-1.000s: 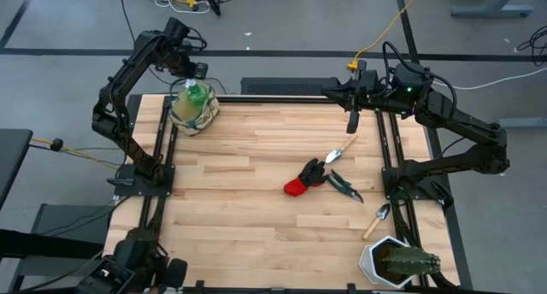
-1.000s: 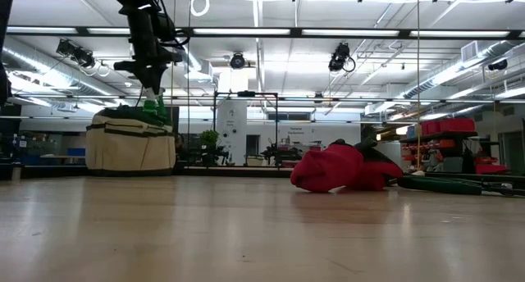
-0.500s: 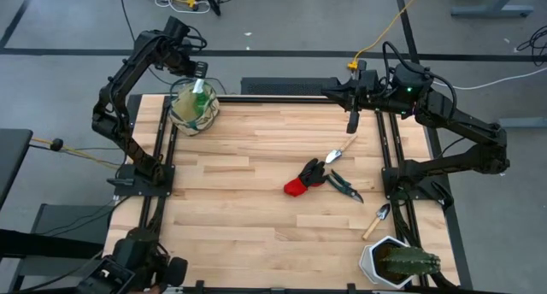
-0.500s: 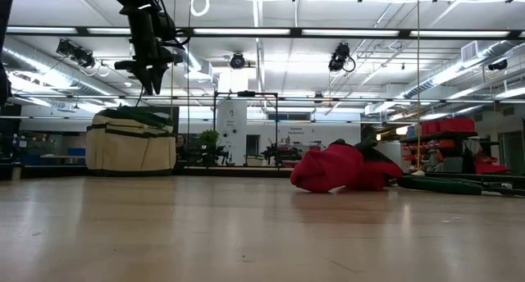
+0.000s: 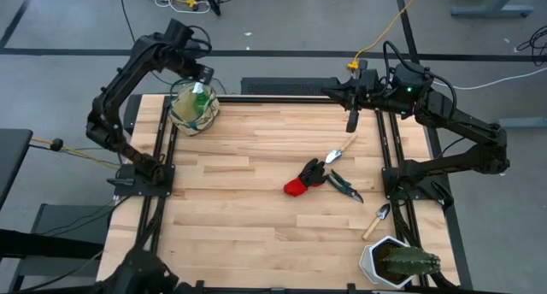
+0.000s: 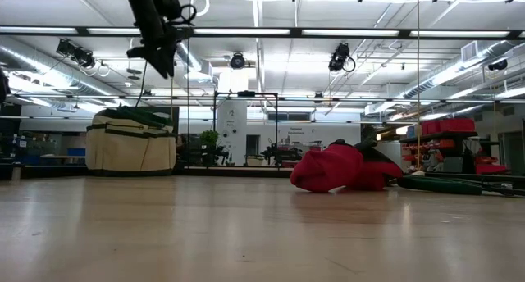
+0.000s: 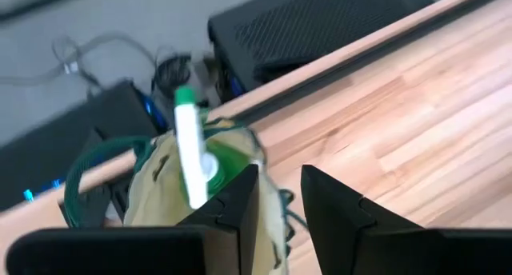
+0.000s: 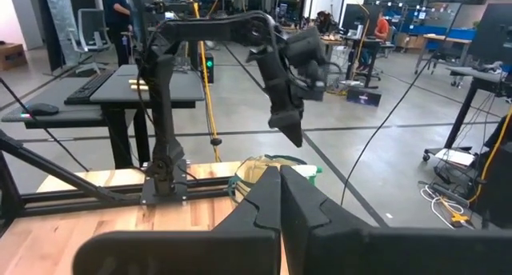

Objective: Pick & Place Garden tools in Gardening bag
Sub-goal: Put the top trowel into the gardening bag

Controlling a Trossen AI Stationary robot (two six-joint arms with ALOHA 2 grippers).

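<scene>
Garden tools are split between bag and table. In the high view the gardening bag (image 5: 194, 108) sits at the table's (image 5: 256, 226) far left corner with the green spray bottle (image 5: 198, 99) standing in it, and the left gripper (image 5: 203, 72) hangs just above the bag's far edge. The red-and-black glove (image 5: 304, 179), pruning shears (image 5: 344, 185) and one trowel (image 5: 342, 148) lie close together right of centre; a second trowel (image 5: 377, 220) lies near the white cactus pot (image 5: 395, 261). The right gripper (image 5: 351, 121) waits over the far right edge.

The low view shows the left gripper (image 6: 161, 62) clear above the bag (image 6: 130, 141), holding nothing.

In the left wrist view its fingers (image 7: 237, 207) stand slightly parted and empty, with the bottle (image 7: 192, 159) upright and its neck poking above the bag rim (image 7: 88, 167).

In the right wrist view the fingers (image 8: 264, 197) are pressed together, empty.

Risks, as judged: the tall bottle could be clipped by the next tool lowered in, tipping it or the soft bag. The glove, shears and trowel lie so close that a grasp on one could drag another. The trowel beside the pot could lead to a knock against the cactus.
</scene>
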